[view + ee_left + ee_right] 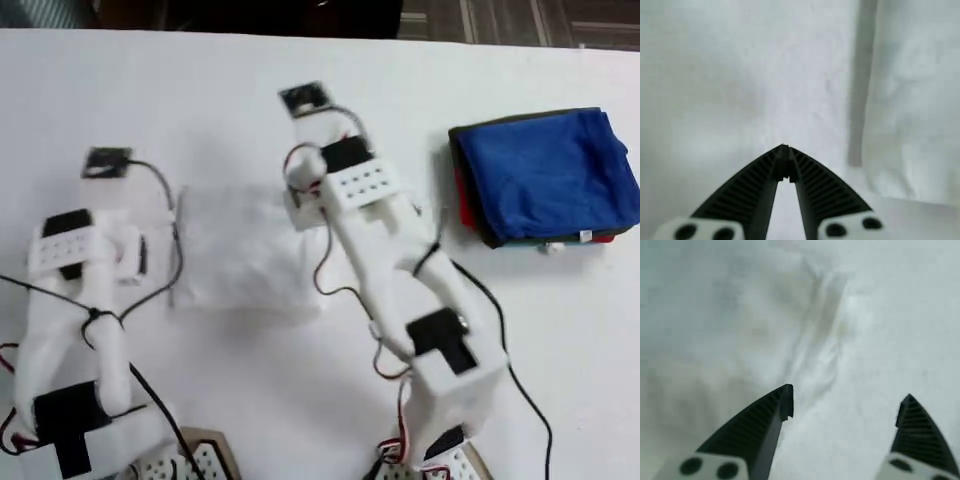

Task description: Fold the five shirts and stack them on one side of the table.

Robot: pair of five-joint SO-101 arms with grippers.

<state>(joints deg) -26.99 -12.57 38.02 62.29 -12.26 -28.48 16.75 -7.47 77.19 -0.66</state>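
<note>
Because the white shirt (240, 255) is thin, limp and light, lying nearly flat on the counter (200, 80), we judge that it will sag and drag rather than hold a shape. Hems and corners look like the best places to pinch it. Our right hand (847, 397) hangs over its wrinkled cloth with fingers spread wide. Our left hand (784, 155) is closed on nothing just beside the shirt's edge. Well apart on our right sits the folded stack (545, 175), blue on top.
</note>
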